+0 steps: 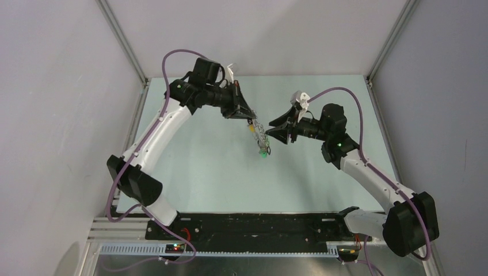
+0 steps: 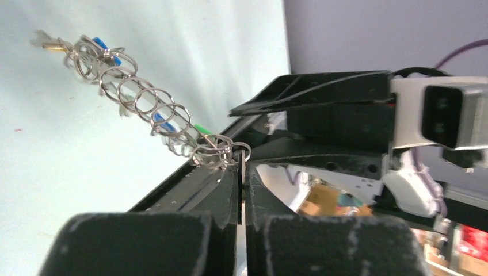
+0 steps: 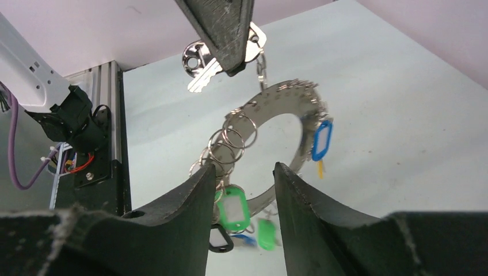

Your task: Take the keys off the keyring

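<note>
My left gripper [image 1: 248,118] is shut on a silver key [image 3: 198,60] and holds it in the air above the table. The keyring [image 3: 279,96], a wide grey metal loop, hangs from that key by a small split ring. Several small split rings [image 2: 144,100] sit on the loop and carry green [image 3: 233,210], blue [image 3: 322,140] and black plastic tags. In the top view the bundle [image 1: 260,139] dangles between the two grippers. My right gripper [image 3: 244,181] is open and empty. Its fingers stand just short of the loop without touching it.
The pale green table [image 1: 201,172] lies below the hanging bundle. Grey walls with aluminium frame rails [image 1: 124,43] close in the left, back and right sides. The black base plate [image 1: 247,224] runs along the near edge.
</note>
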Available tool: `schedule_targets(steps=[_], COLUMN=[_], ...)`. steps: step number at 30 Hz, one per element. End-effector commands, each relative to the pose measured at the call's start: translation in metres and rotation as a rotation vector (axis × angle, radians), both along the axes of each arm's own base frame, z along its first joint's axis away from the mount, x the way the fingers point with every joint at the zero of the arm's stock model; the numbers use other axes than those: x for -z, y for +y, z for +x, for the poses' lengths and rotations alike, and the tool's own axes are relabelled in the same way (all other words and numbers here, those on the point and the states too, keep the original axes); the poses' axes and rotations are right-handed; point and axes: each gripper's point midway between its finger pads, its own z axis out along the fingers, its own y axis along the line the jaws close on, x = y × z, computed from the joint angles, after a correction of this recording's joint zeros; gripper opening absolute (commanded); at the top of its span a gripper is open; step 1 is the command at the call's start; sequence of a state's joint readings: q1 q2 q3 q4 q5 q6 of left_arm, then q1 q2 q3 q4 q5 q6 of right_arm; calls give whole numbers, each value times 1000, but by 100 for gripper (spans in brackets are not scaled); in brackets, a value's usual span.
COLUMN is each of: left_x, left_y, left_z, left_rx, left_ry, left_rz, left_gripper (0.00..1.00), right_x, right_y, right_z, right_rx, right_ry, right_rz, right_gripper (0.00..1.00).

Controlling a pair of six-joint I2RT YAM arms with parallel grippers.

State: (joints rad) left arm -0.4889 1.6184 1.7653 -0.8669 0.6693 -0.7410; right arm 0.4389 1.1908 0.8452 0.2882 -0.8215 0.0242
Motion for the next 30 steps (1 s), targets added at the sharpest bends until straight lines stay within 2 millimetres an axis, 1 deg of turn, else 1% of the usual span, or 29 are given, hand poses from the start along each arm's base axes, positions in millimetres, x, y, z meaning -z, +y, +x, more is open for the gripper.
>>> schedule_targets(steps=[1, 2, 3, 4, 7, 9, 10, 11, 12, 13, 14, 15, 16, 17, 20, 23, 27, 28, 29, 30], left_x=[-1, 1, 0, 1, 2, 3, 1, 2, 0, 1, -1, -2, -3, -4, -7, -6, -10, -10, -15, -15], left_y=[19, 22, 21, 24, 22, 20, 20, 19, 21, 20, 24, 23, 27, 26, 32, 38, 39, 36, 38, 35], left_z=[-6, -3, -7, -4, -9, -13, -11, -15, -13, -16, -14, -17, -14, -16, -13, -6, -7, -9, -10, -11], left_rx=[36, 25, 50, 36, 83, 113, 113, 144, 152, 171, 179, 195, 203, 216, 226, 213, 272, 292, 304, 316], left_ry=[-168, -186, -215, -239, -303, -340, -363, -391, -432, -449, -492, -513, -554, -574, -647, -695, -779, -802, -842, -866], left_rz=[188, 218, 239, 276, 341, 372, 389, 407, 436, 453, 483, 499, 532, 546, 613, 687, 734, 736, 748, 744], left_gripper=[0, 0, 0, 0, 0, 0, 0, 0, 0, 0, 0, 0, 0, 0, 0, 0, 0, 0, 0, 0], right_x=[-7, -8, -8, -8, -9, -11, -11, -13, -13, -15, -15, -16, -17, -18, -21, -23, -23, -23, -23, -22], right_y=[-9, -11, -12, -13, -16, -17, -17, -16, -16, -16, -16, -15, -15, -14, -13, -12, -12, -12, -11, -10], right_z=[-2, -1, 0, 1, 5, 7, 8, 8, 9, 9, 9, 9, 8, 8, 7, 8, 12, 13, 13, 13], right_rx=[6, 11, 18, 24, 49, 58, 59, 59, 59, 54, 48, 39, 35, 27, 17, 11, 17, 17, 16, 7], right_ry=[-41, -45, -46, -48, -55, -61, -64, -72, -76, -95, -112, -129, -141, -154, -186, -205, -215, -217, -215, -219], right_rz=[8, 8, 8, 8, 9, 12, 12, 16, 18, 17, 13, 16, 16, 21, 24, 30, 34, 35, 36, 38], right_gripper=[46, 46, 46, 46, 46, 46, 46, 46, 46, 46, 46, 46, 46, 46, 46, 46, 46, 46, 46, 45])
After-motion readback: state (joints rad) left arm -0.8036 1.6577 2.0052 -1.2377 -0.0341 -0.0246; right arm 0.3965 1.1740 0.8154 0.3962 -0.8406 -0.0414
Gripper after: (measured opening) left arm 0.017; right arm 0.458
